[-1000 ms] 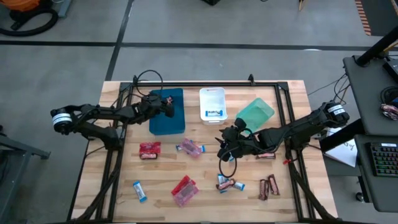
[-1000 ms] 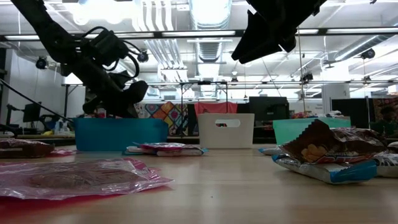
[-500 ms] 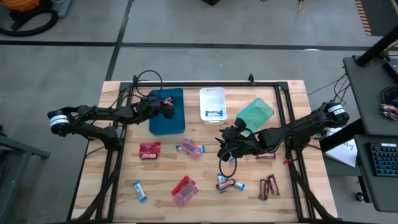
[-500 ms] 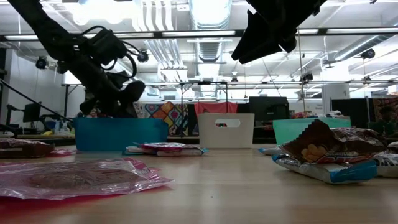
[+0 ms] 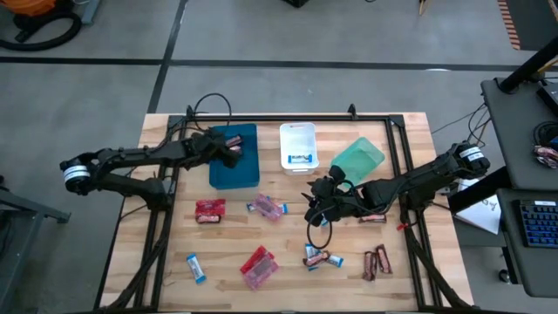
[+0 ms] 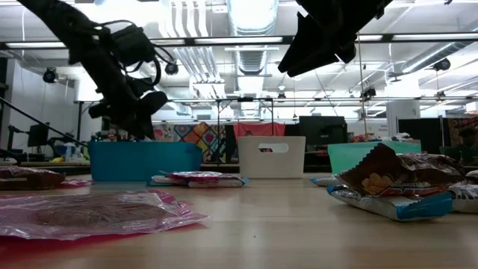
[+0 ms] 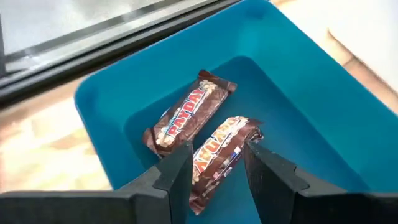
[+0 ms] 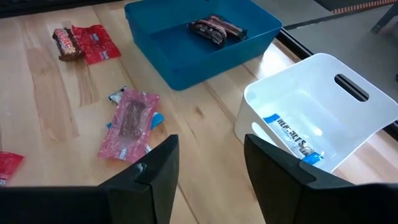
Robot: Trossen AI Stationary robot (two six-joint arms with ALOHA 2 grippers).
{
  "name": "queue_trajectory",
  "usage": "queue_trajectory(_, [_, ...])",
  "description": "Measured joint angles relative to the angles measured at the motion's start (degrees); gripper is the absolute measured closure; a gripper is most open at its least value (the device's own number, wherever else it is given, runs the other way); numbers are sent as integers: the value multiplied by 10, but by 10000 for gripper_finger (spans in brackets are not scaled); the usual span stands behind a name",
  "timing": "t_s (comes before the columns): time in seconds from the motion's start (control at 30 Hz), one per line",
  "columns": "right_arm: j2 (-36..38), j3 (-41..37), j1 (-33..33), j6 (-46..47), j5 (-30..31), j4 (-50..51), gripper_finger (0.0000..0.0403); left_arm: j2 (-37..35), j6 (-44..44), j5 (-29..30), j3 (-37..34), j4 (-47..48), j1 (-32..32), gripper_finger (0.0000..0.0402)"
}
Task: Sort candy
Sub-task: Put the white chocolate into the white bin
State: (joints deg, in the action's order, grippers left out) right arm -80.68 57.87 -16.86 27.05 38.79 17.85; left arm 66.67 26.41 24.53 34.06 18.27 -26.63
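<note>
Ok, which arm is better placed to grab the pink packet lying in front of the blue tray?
The right. Its open tool hangs empty beside the pink packet, while the left tool, also open, is above the blue tray and its two brown bars.

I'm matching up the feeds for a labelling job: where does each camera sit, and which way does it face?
High view: overhead, looking straight down; both arms, the left gripper over the blue tray, the right gripper mid-table.
Low view: table height, looking level across; arms enter from above, the pink packet nearest.
Left wrist view: on the left arm, looking down into the blue tray at two brown bars; own fingers open.
Right wrist view: on the right arm, facing the white bin; own fingers open.
Both wrist views share the brown bars.
</note>
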Motion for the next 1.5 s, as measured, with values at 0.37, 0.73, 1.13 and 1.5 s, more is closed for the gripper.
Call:
queue_trajectory(0.37, [1, 0, 0, 25, -59, 21, 229, -19, -74, -16, 77, 47, 38, 274])
queue_trajectory(0.73, [2, 0, 12, 122, -206, 100, 229, -85, -158, -16, 61, -78, 228, 274])
queue_trajectory(1.13, [-4, 1, 35, 245, -275, 195, 229, -89, -171, -16, 61, -127, 358, 274])
queue_trajectory(1.5, [-68, 48, 37, 269, -284, 301, 229, -84, -186, 5, 60, -126, 358, 273])
